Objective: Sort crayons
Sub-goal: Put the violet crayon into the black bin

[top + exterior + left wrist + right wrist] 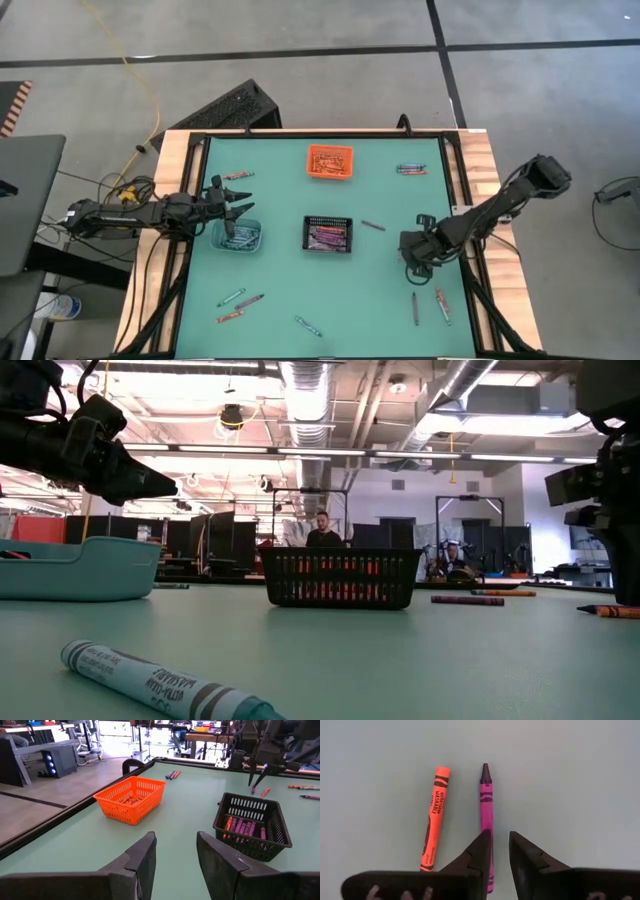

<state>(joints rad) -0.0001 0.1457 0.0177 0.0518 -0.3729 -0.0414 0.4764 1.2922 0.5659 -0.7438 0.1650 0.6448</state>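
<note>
Partly hidden: purple crayon (486, 815) behind right pincer (500, 851), spread | left pincer (176, 851) spread, empty.

Two matte black jointed arms (cables trailing along each) end in wedge-shaped, blunt dark fingers (142, 862).

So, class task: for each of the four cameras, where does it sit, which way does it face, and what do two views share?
High: overhead, facing straight down; both arms, left gripper, right gripper.
Low: table height, facing level across; black bin, arms above.
Left wrist: facing forward past its open jaws; orange bin.
Right wrist: facing down at purple crayon, orange crayon.
Shared: black bin, high, low and left wrist.
</note>
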